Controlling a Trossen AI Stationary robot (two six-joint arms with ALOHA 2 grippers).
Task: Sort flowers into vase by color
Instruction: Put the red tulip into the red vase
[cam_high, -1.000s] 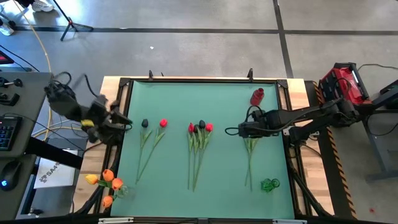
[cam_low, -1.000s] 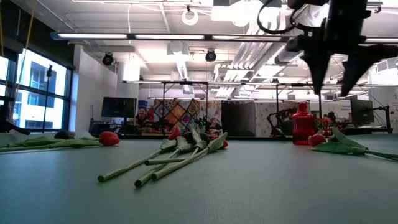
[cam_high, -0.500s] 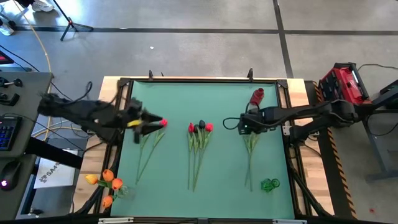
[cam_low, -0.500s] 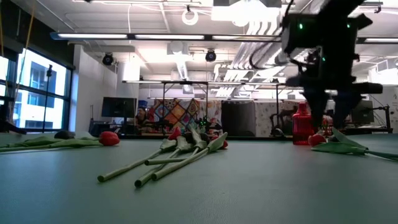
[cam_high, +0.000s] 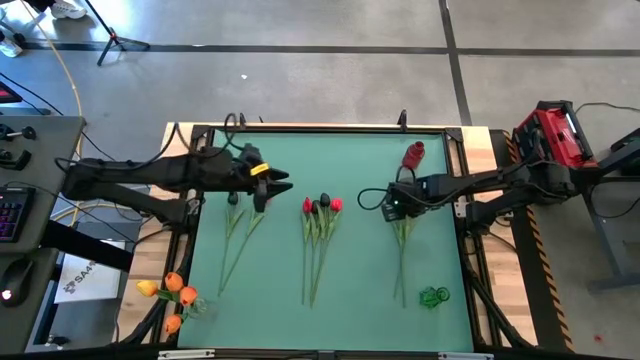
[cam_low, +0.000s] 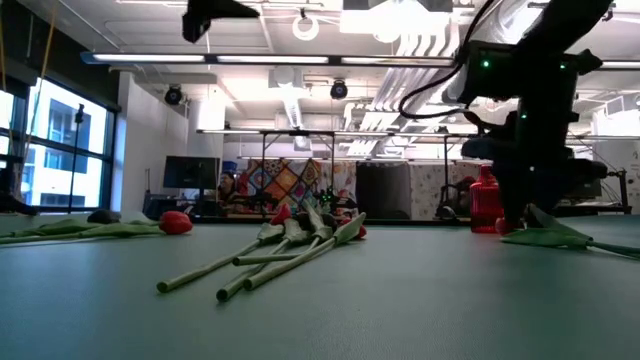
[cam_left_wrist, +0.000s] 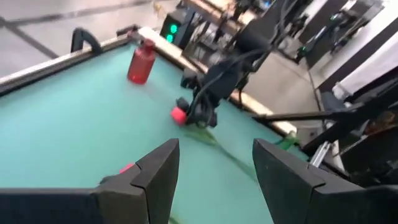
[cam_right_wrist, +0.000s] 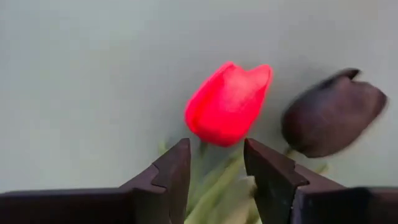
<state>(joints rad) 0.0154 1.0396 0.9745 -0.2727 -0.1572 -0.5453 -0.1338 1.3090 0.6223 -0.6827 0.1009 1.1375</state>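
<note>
Three groups of flowers lie flat on the green mat: a left pair (cam_high: 236, 238), a middle bunch (cam_high: 319, 212) and a right bunch (cam_high: 403, 240). My right gripper (cam_right_wrist: 217, 149) points down at the right bunch, open. Its fingers stand on either side of the stem just below a red head (cam_right_wrist: 227, 103), beside a dark head (cam_right_wrist: 329, 121). In the low view it reaches the mat (cam_low: 520, 220). My left gripper (cam_high: 283, 185) hangs open and empty well above the left pair, seen also in its wrist view (cam_left_wrist: 214, 152). A red vase (cam_high: 413, 154) stands upright at the far right.
A small green vase (cam_high: 434, 296) sits near the mat's near right corner. Orange flowers in a clear vase (cam_high: 176, 294) stand off the mat's near left corner. The mat's raised dark frame (cam_high: 320, 128) runs around it. Bare mat lies between the groups.
My left gripper has swung from beyond the table's left edge toward the right, out over the left pair of flowers, staying high and open. My right gripper has come down onto the right bunch, rolled about its own axis, and its fingers have narrowed around the red flower's stem.
</note>
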